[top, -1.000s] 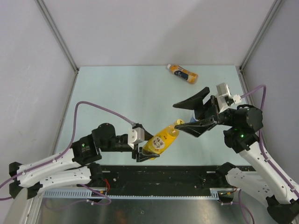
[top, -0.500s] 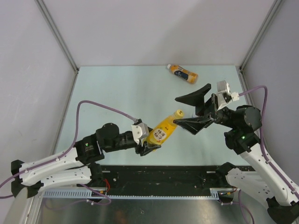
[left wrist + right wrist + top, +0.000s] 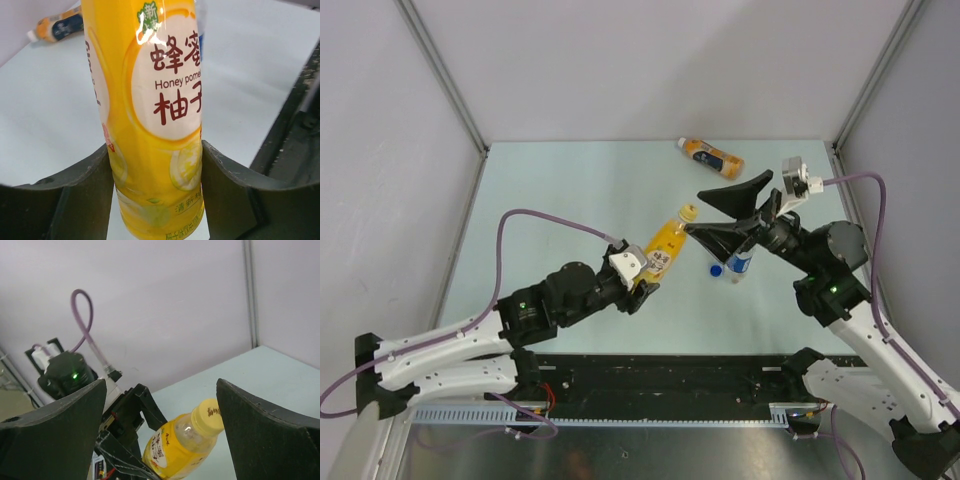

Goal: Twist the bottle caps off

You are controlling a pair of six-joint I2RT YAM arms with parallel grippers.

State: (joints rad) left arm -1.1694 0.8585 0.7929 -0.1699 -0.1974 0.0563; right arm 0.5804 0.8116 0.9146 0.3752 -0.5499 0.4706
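Observation:
My left gripper (image 3: 642, 278) is shut on the lower body of the yellow bottle (image 3: 664, 251) and holds it tilted above the table, its yellow cap (image 3: 689, 210) pointing far-right. In the left wrist view both pads press the yellow bottle (image 3: 150, 115) inside the left gripper (image 3: 155, 185). My right gripper (image 3: 694, 217) is open, its tips on either side of the cap without touching. From the right wrist, the yellow cap (image 3: 209, 415) sits low between the wide jaws of the right gripper (image 3: 161, 382). A clear bottle (image 3: 741, 264) with a blue label (image 3: 717, 269) lies under the right gripper.
An orange bottle (image 3: 715, 158) with a dark label and a white cap (image 3: 681, 143) lies near the far edge of the table; it also shows as the orange bottle (image 3: 57, 27) in the left wrist view. Grey walls (image 3: 620, 60) enclose the pale green table (image 3: 550, 190).
The left arm has carried the yellow bottle away from the near edge. The right gripper opened wider and shifted toward the far edge, around the cap. The clear bottle now shows beneath it.

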